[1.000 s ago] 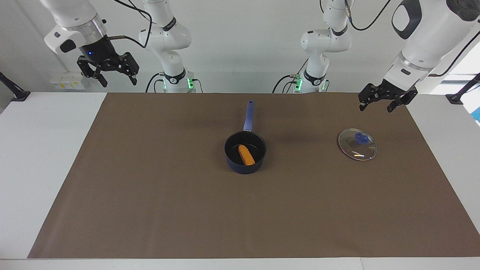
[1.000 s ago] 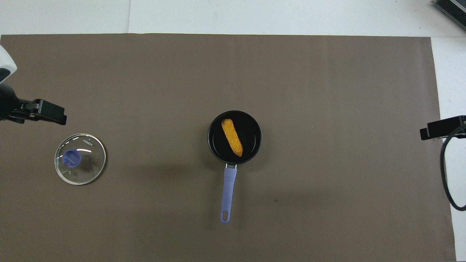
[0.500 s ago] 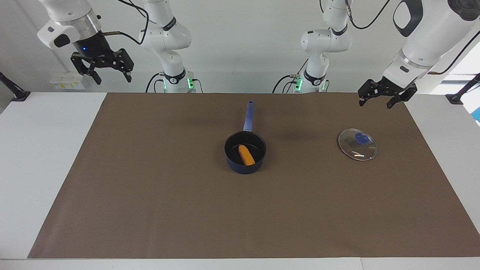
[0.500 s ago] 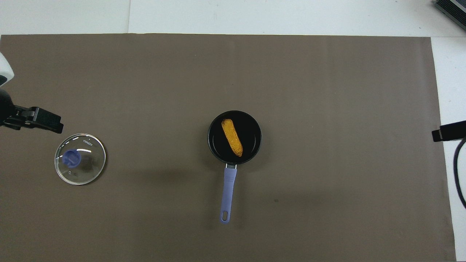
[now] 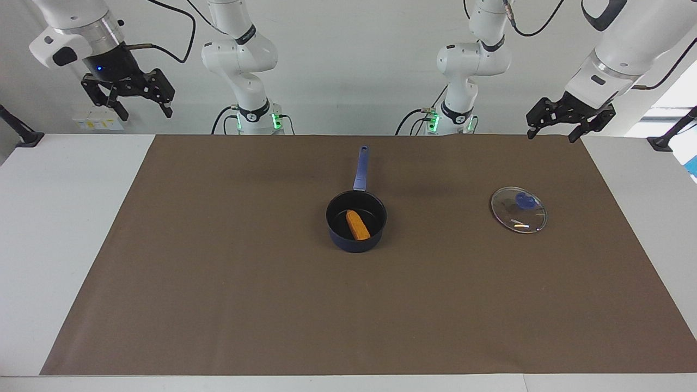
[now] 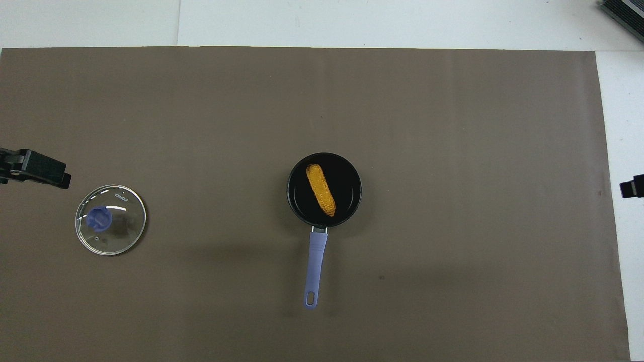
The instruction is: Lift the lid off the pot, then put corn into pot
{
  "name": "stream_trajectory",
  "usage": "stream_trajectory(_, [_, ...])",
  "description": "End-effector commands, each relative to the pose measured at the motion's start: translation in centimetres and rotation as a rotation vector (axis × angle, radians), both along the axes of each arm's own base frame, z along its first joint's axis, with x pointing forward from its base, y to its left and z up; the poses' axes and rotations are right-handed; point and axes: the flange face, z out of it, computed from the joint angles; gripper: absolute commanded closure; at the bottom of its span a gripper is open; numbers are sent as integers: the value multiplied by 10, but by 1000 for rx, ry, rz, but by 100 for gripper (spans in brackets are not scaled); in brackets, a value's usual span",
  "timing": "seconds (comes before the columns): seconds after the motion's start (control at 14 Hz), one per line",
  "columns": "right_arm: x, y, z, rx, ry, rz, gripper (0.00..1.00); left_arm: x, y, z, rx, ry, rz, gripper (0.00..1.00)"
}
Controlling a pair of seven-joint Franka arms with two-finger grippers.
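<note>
The navy pot [image 5: 348, 244] stands mid-mat, its long blue handle [image 5: 360, 169] pointing toward the robots. The orange-yellow corn [image 5: 358, 225] lies inside it, as the overhead view [image 6: 321, 190] shows against the pot's black interior [image 6: 348, 193]. The glass lid [image 5: 518, 209] with its blue knob lies flat on the mat toward the left arm's end [image 6: 110, 219]. My left gripper [image 5: 551, 136] is open and empty, raised over the mat's edge beside the lid. My right gripper [image 5: 146, 114] is open and empty, raised high over the white table at the right arm's end.
A brown mat [image 5: 218, 283] covers most of the white table [image 5: 60, 218]. One left finger [image 6: 43, 171] and one right finger [image 6: 633, 187] show at the overhead view's edges. A dark object [image 6: 624, 12] sits at the table's corner farthest from the robots.
Both grippers have risen and drawn outward toward their own ends of the table. The pot, corn and lid have not moved.
</note>
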Motion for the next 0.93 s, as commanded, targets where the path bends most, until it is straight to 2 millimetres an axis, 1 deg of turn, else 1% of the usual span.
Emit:
stream_trajectory(0.0, [-2,30,1,-59,-25,74,0,1,2,3,17,5,-4,0])
stream_trajectory(0.21, [0,36,0,-48,-26,79,0,-1,2,2,17,13,-4,0])
stream_trajectory(0.43, [-2,36,0,-42,-19,79,0,-4,2,1,19,43,-6,0])
stream_trajectory(0.64, [-2,35,0,-37,-15,75,0,-7,0,1,16,66,-6,0])
stream_trajectory(0.86, [-9,32,-2,0,20,49,0,-8,1,1,16,65,-3,0])
